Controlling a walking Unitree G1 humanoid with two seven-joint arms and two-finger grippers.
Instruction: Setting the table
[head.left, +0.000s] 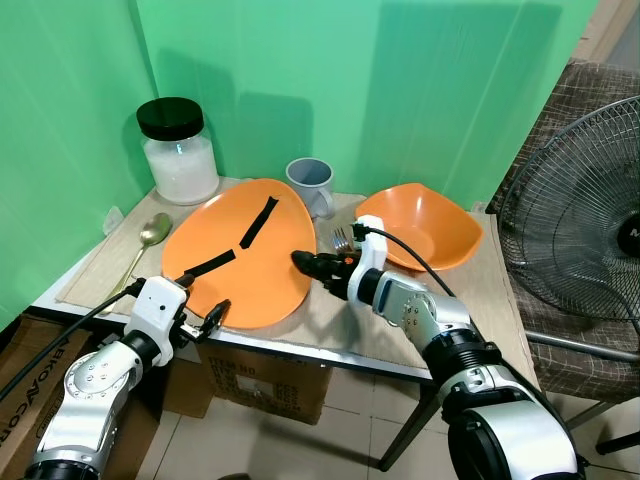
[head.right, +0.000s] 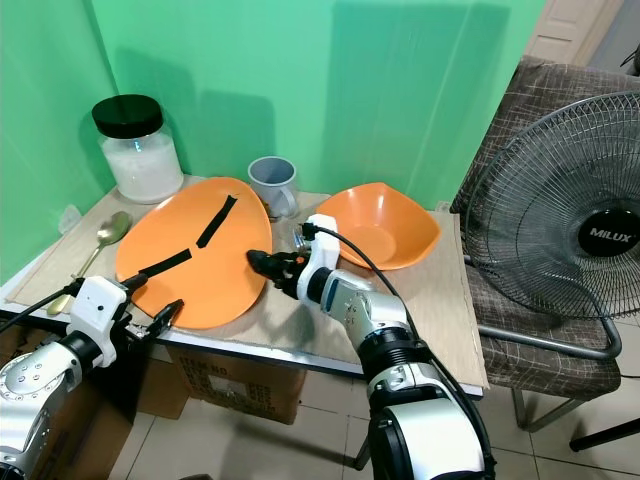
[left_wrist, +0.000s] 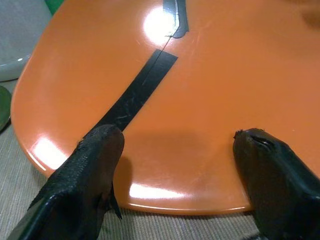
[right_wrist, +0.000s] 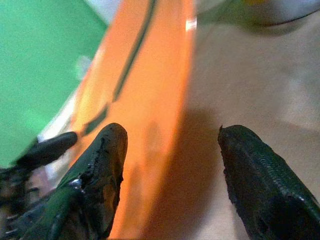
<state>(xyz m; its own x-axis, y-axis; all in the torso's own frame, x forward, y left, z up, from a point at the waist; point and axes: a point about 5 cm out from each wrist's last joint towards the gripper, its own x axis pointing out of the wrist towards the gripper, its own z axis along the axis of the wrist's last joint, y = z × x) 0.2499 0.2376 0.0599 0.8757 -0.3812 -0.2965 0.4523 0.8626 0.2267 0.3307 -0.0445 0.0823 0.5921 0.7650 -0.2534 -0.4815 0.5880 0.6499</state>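
A green wall (head.left: 330, 90) rises behind a small table (head.left: 470, 310) covered by a pale woven mat; to the robot's right a standing fan (head.left: 585, 230) is placed in front of a brown patterned chair (head.right: 560, 90), and cardboard boxes (head.left: 265, 385) sit on the tiled floor under the table.

On the table the largest piece is an orange plate (head.left: 240, 250) marked with two strips of black tape, lying near the front edge; to its right, near the back, an orange bowl (head.left: 425, 225) sits apart from it; at the back left corner stands a glass jar (head.left: 180, 150) with a black lid and white contents; a grey mug (head.left: 312, 183) stands behind the plate, between jar and bowl; a gold spoon (head.left: 143, 245) lies on the mat just left of the plate; a fork (head.left: 343, 240) lies between plate and bowl, partly hidden by the right arm.

The right gripper (head.left: 305, 263) reaches across to the plate's right rim, its fingers spread apart, one over the plate and one over the mat; the left gripper (head.left: 215, 318) sits at the plate's front edge, fingers (left_wrist: 95, 165) likewise parted with the rim between them, gripping nothing.
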